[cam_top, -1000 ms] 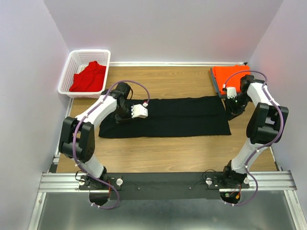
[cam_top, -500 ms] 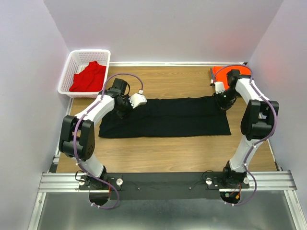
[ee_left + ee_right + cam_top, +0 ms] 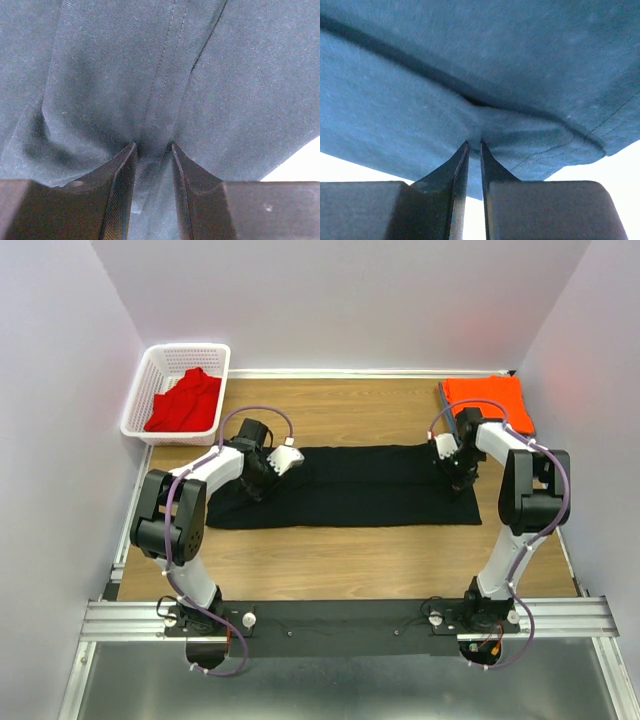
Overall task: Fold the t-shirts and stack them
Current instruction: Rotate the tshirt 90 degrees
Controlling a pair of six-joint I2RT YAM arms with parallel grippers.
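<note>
The left gripper (image 3: 152,147) had its jaws part open over a bunched fold of the black t-shirt (image 3: 360,485). A stitched seam ran away from the fingertips into the cloth ahead of them. The right gripper (image 3: 474,143) stood with its jaws almost together, just over a thin ridge of the same shirt near its hemmed edge, and the fabric puckered just beyond the tips. Between the two sets of jaws the black shirt lay as a long, flat band across the wooden table (image 3: 350,550). Beyond the right jaws, toward the far right corner and apart from them, sat the orange t-shirt (image 3: 488,400), folded into a neat rectangle. Beyond the left jaws, well off to the far left, the red t-shirt (image 3: 185,402) lay crumpled inside a white mesh basket (image 3: 137,405).
</note>
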